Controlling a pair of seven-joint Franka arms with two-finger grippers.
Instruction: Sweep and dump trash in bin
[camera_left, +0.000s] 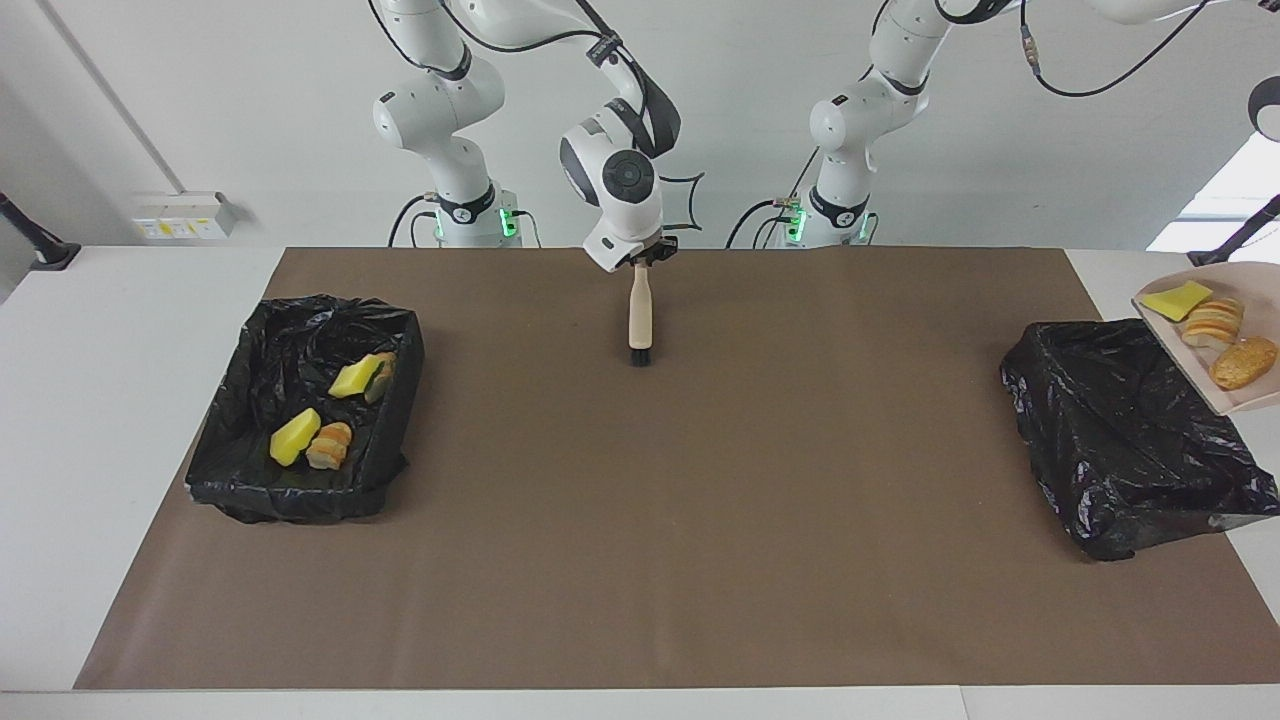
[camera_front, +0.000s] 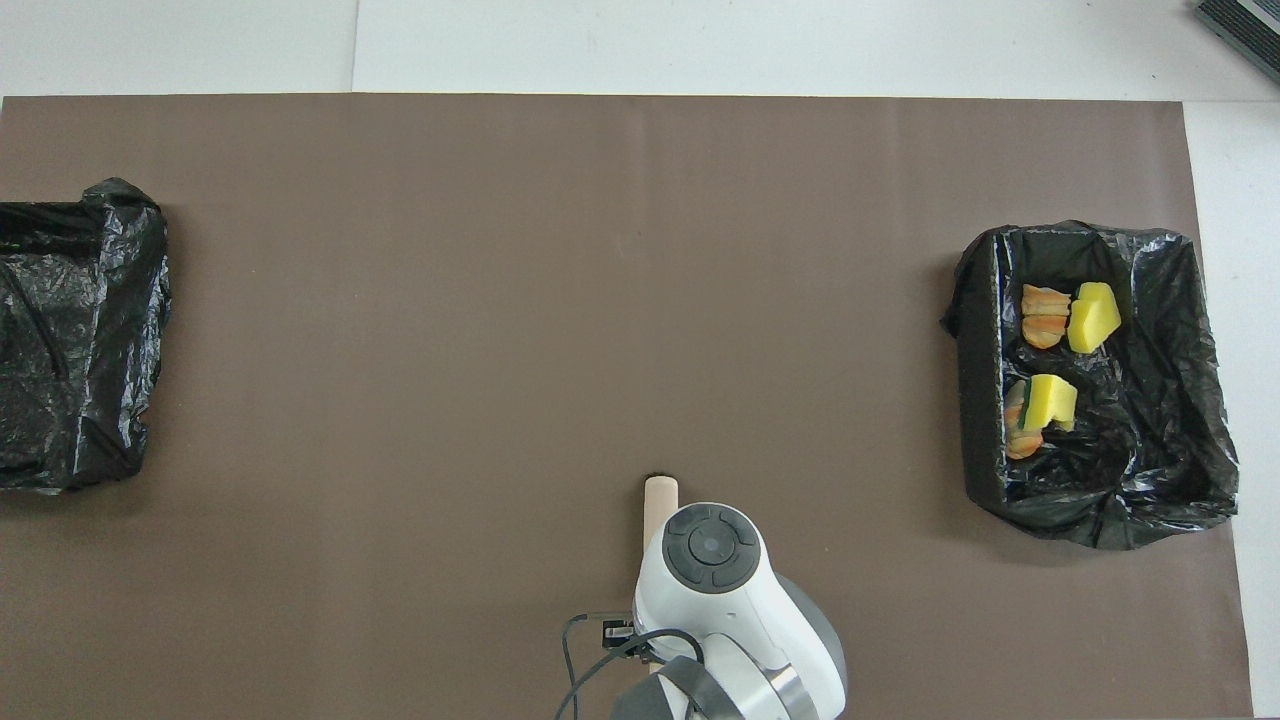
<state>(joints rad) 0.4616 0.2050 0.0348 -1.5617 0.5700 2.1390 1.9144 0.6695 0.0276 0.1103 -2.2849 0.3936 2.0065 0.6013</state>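
A beige dustpan hangs in the air at the left arm's end of the table, cut off by the edge of the facing view and out of the overhead view. It carries trash: a yellow sponge piece, a striped bread lump and a crusty lump. My left gripper is out of view. The black-bagged bin lies under and beside the pan. My right gripper is opening a little on the handle of a beige brush, which slants low with its bristles at the mat.
A second black-bagged bin stands at the right arm's end, holding several sponge and bread scraps. A brown mat covers the table. The right arm's wrist covers the gripper from above.
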